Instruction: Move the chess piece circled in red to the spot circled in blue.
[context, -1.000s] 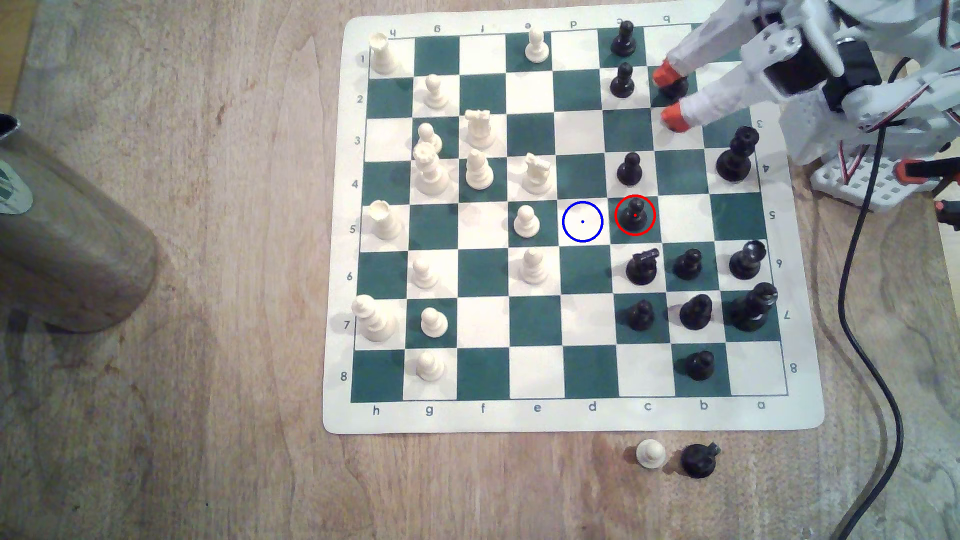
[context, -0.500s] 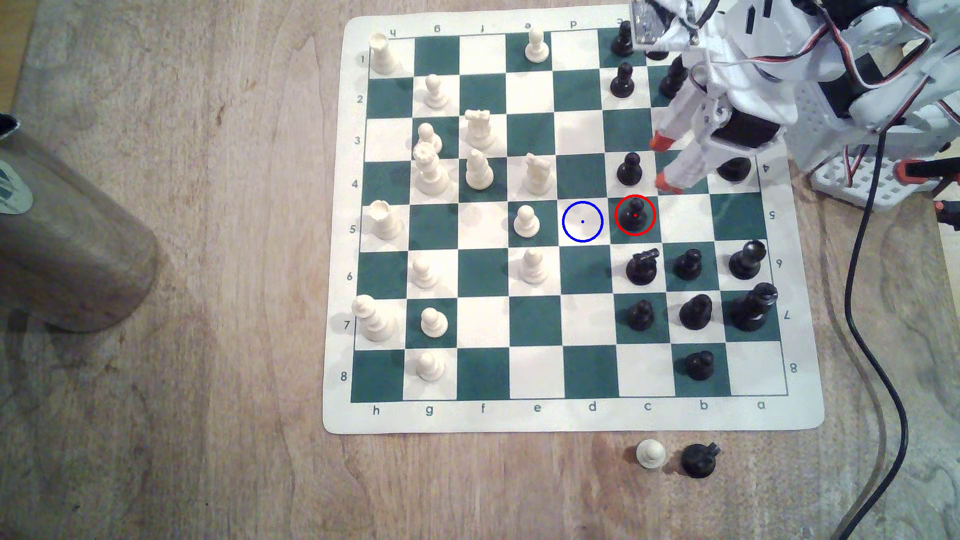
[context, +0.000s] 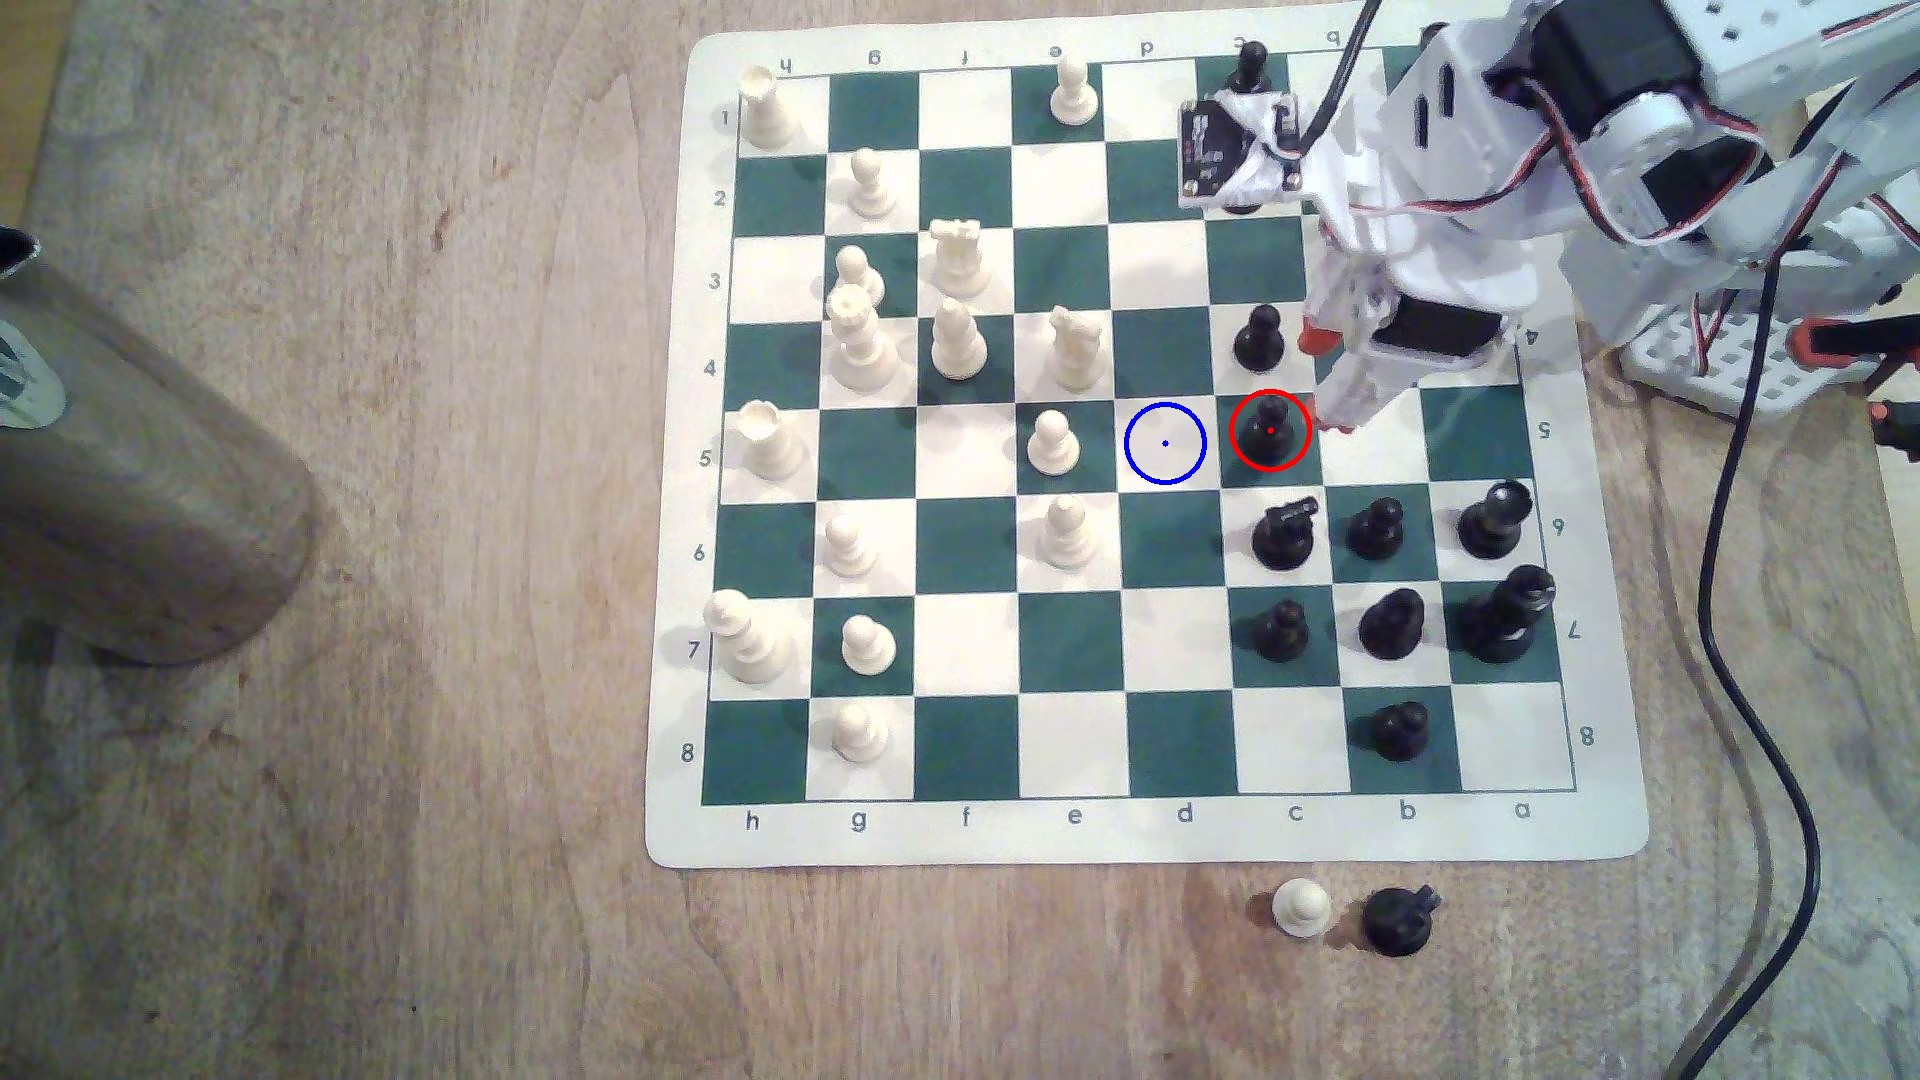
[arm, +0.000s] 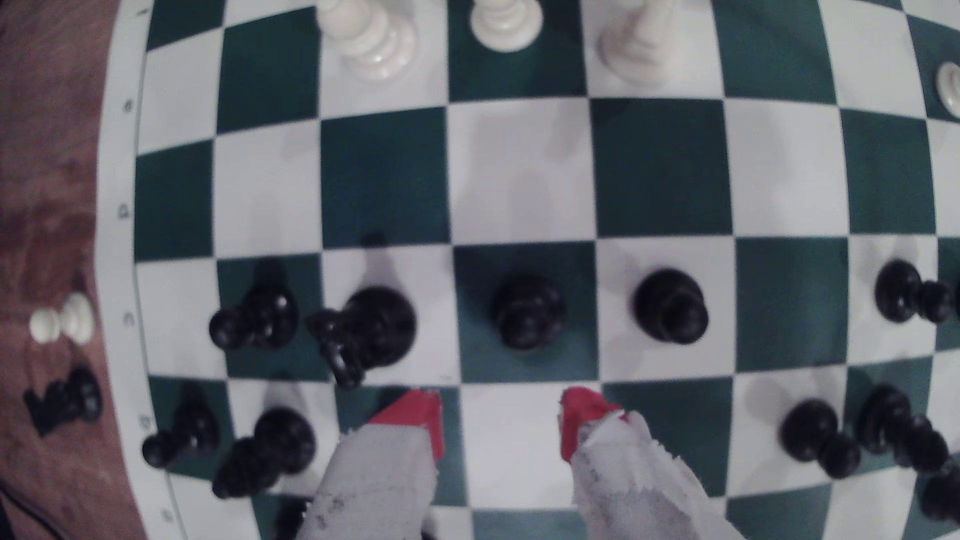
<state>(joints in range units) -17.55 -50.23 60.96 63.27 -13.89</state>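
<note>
Wooden tabletop (context: 416, 623) carries the green-and-cream chessboard (context: 1143, 831) in the exterior view. Right of centre there, the black pawn (context: 1270, 430) stands upright inside a red ring, and the blue-ringed cream square (context: 1165, 443) lies empty just to its left. My pincer (context: 1320, 381) hangs beside the pawn at upper right, seemingly not touching it. From the wrist view, my red-tipped fingers (arm: 415, 415) stand apart with nothing between them, the pawn (arm: 527, 311) just ahead, blurred; no rings show there.
</note>
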